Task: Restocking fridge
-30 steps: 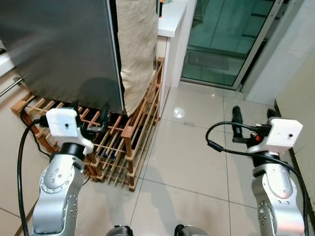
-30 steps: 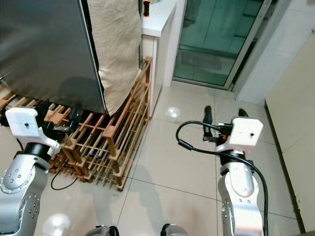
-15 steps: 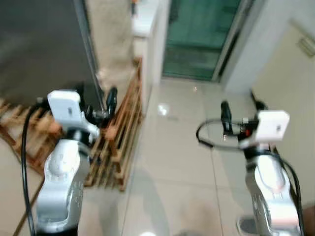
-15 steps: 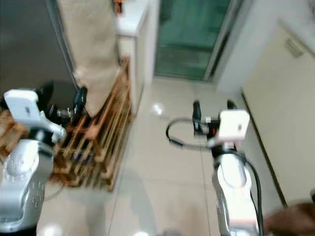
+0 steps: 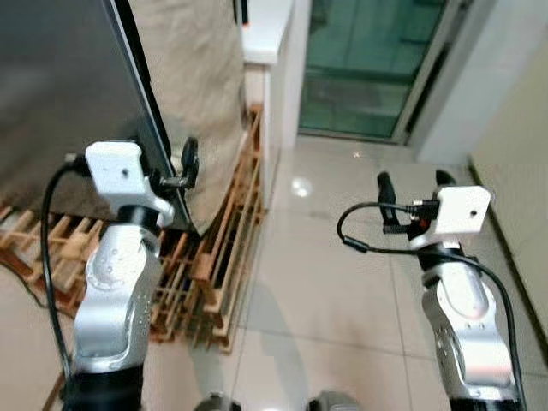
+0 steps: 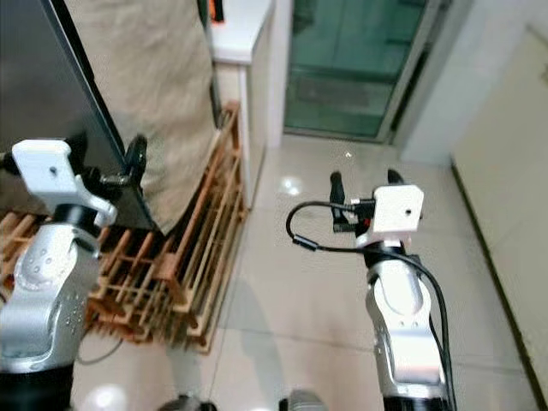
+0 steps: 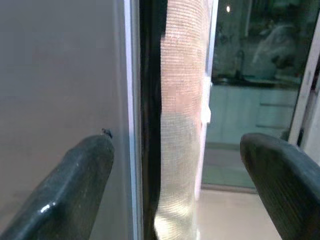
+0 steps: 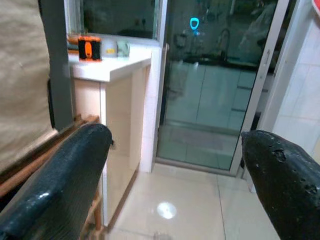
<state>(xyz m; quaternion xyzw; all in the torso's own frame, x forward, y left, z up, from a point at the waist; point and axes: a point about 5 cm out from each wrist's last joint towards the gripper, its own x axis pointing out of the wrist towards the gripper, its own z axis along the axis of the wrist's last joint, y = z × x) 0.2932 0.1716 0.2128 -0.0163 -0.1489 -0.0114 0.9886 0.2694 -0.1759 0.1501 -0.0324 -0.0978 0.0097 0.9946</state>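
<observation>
Holding my left gripper (image 5: pixel 175 168) spread, fingers straddling the dark grey steel fridge door (image 5: pixel 60 86) edge; my right gripper (image 5: pixel 411 184) is released right of it.

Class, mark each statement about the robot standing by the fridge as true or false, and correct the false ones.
1. The left gripper is open, held up at the edge of the dark grey fridge door. True.
2. The right gripper is clamped on a bottle. False: it is open and holds nothing, above the pale tiled floor.
3. A beige woven cloth hangs beside the fridge door. True.
4. The slatted wooden rack stands on the white counter. False: it stands on the floor, below the cloth.
5. An orange object sits on the counter. True.
</observation>
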